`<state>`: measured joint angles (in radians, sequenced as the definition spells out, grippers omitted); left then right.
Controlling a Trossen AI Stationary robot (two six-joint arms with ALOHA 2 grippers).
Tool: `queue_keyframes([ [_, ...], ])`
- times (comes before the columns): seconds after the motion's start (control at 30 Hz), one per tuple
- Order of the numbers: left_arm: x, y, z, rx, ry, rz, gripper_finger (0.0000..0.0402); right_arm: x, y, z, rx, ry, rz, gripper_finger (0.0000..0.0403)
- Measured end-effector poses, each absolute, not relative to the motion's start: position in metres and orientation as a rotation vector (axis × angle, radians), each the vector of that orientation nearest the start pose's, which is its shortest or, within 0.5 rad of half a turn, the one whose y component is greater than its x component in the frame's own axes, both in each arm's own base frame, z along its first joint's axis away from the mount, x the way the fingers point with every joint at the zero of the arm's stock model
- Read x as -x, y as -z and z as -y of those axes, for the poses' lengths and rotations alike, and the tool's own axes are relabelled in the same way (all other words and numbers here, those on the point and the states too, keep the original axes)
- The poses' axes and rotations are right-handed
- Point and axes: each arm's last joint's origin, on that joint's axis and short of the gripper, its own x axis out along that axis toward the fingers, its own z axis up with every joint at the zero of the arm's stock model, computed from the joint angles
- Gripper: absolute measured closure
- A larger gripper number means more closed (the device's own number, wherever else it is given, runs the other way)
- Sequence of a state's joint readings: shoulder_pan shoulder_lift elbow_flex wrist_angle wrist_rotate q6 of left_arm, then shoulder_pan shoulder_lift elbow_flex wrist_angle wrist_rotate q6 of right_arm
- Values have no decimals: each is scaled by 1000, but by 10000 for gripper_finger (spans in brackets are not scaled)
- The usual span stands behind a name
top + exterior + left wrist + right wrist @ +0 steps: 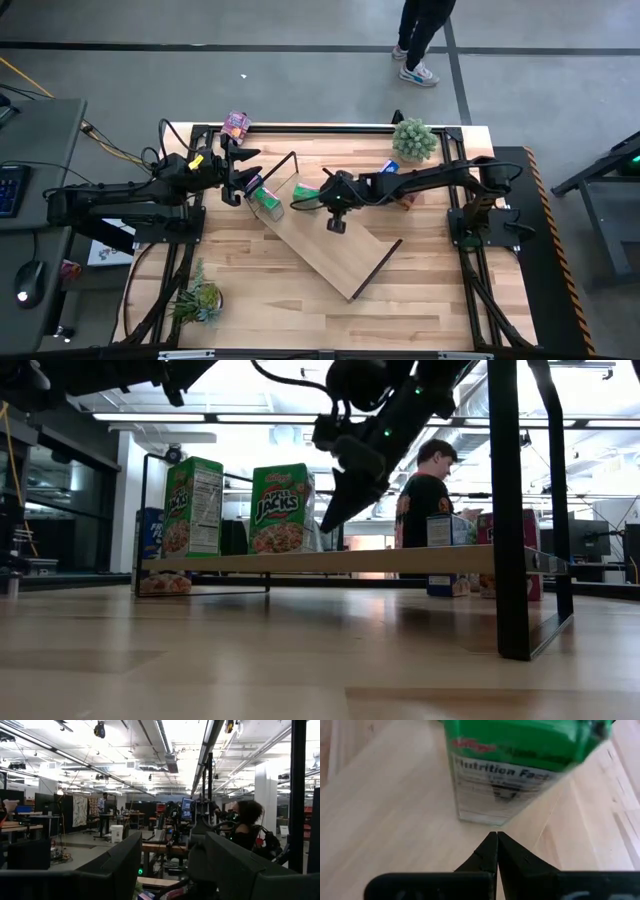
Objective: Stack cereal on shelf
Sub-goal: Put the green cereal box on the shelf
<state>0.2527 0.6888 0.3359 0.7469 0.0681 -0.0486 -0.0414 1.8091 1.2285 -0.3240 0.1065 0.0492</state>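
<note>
Left of centre in the high view, the left gripper (pixel 243 178), fingers apart, hovers by two green cardboard cereal boxes (pixel 266 197) upright on the light-wood shelf board (pixel 340 258). Centre, the right gripper (pixel 497 851) is pinched together, empty. Boxes look light, crushable; grip the narrow sides.

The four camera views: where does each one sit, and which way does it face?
High view: overhead, facing down on both arms and the long light-wood shelf board.
Low view: at tabletop height, facing across; the right gripper hangs over that shelf.
Left wrist view: on the left arm, facing the room; dark fingers below.
Right wrist view: faces a green cardboard cereal box; its gripper is shut.
High and low share the shelf.
</note>
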Motion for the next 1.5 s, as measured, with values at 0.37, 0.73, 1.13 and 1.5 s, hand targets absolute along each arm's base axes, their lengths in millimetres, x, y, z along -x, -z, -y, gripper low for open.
queue_keyframes([
  [0.37,-152,-280,-37,-15,-173,394,193,-397,-188,22,-39,179,-792,403],
  [0.73,-151,-280,-37,-16,-173,398,193,-408,-189,21,-33,154,-676,403],
  [1.13,-151,-280,-37,-15,-173,397,193,-412,-194,20,-68,113,-612,403],
  [1.5,-151,-280,-37,-15,-173,397,193,-412,-194,19,-100,74,-616,403],
])
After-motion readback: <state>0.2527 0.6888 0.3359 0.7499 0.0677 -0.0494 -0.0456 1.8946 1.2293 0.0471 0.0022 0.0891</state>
